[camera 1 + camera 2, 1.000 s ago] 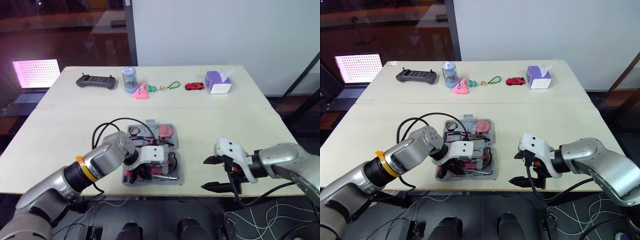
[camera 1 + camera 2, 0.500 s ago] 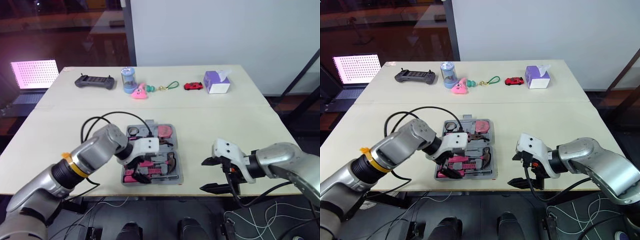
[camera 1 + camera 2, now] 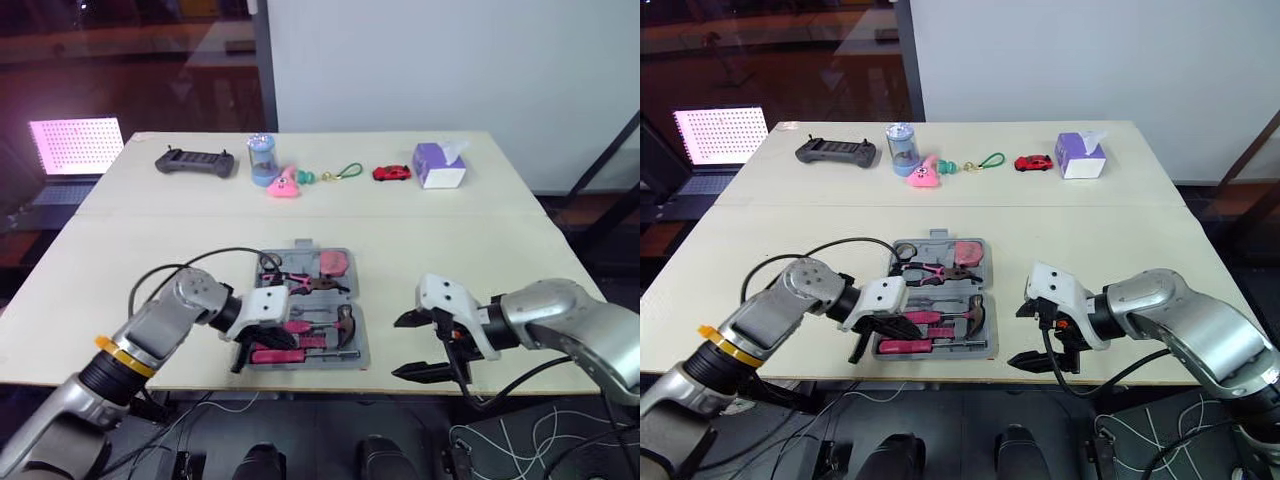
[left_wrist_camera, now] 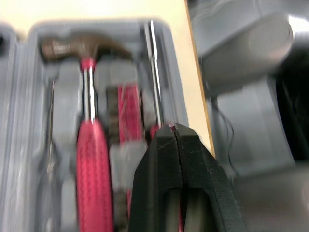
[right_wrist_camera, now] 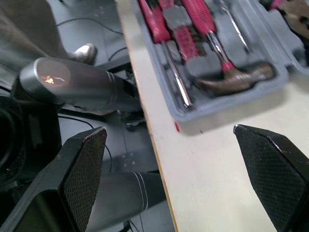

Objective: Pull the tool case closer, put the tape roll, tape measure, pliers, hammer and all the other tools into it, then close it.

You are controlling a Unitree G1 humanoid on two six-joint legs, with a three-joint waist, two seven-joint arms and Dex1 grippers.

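Open grey plastic tool case [image 3: 310, 363] sits at the near edge of the pale table [image 3: 480, 260], between the arms, long axis running away from the robot. Left gripper [image 4: 176, 130], fingers pressed together on nothing, is over its near-left corner beside the pink-handled hammer [image 4: 88, 121], whose head points right. Right gripper [image 3: 402, 346], fingers spread wide, hangs just right of the case, not touching. Left arm is nearer; closing looks next.

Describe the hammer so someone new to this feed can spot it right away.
Find the open grey tool case at the near edge of the table, left of the right claw. The hammer lies in its near half. Unlike the slim pink-handled tools beside it, it ends in a bulky dark curved head on a shiny shank, nearest that claw.
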